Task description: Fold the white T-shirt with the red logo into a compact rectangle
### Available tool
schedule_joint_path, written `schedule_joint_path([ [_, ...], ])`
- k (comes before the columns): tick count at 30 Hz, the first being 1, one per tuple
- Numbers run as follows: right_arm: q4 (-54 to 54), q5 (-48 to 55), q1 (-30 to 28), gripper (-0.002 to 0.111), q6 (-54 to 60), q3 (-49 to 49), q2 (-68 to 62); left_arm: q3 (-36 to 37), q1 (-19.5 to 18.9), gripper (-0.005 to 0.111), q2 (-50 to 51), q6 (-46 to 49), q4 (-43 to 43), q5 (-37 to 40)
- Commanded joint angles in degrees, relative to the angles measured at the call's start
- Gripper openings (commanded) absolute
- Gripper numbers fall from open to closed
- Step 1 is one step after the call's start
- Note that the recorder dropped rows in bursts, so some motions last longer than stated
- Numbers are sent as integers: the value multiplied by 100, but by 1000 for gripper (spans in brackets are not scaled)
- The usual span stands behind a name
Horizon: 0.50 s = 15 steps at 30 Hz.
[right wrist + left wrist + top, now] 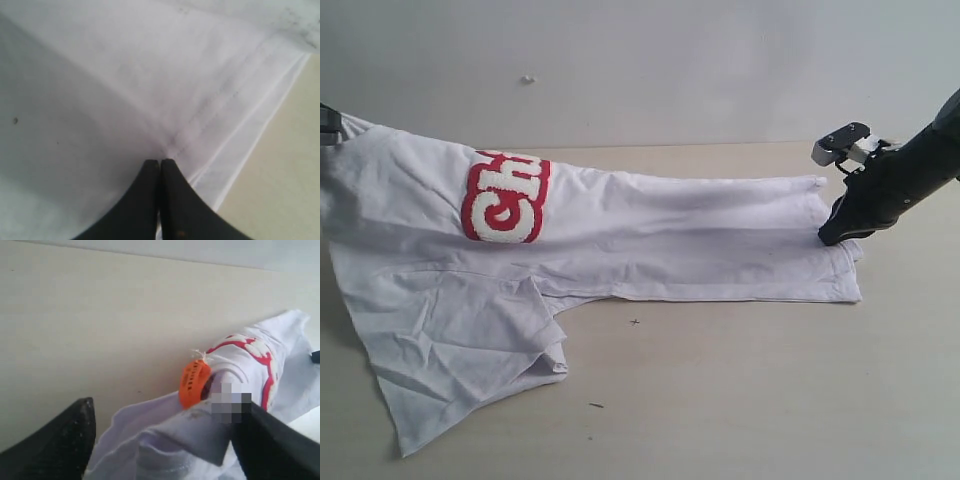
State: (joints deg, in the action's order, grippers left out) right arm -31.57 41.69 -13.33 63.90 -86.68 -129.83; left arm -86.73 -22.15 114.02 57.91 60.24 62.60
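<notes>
Two grippers on shirt (650, 230); fold looks roughly half done.
Shirt lies stretched along the table (770, 390), collar end raised off it at the exterior view's left, hem end flat at the right. Logo (505, 197) faces up near the raised end, partly wrapped out of sight. Orange tag (194, 382) hangs at the collar. Hem half looks folded lengthwise into a narrow layered band. A loose flap sprawls near the raised end, not folded in. Likely remaining: tuck that flap, then fold end over end into a rectangle. Left gripper (167, 412) stands wide, bunched collar cloth loose between its fingers. Right gripper (160, 162) has jaws closed, tips pressing the hem down.
</notes>
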Motion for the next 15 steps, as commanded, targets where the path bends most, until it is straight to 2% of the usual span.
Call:
schedule_joint_path([
  [1,480,-13,2,3,-39,58,-224,-50,-185,71,-37,111,408,116],
  [8,480,-13,2,3,-39,58,-224,-50,-193,71,-37,396,947,313],
  [15,480,-13,2,3,-38,45,-224,-50,-152,71,-37,1034,935,737],
])
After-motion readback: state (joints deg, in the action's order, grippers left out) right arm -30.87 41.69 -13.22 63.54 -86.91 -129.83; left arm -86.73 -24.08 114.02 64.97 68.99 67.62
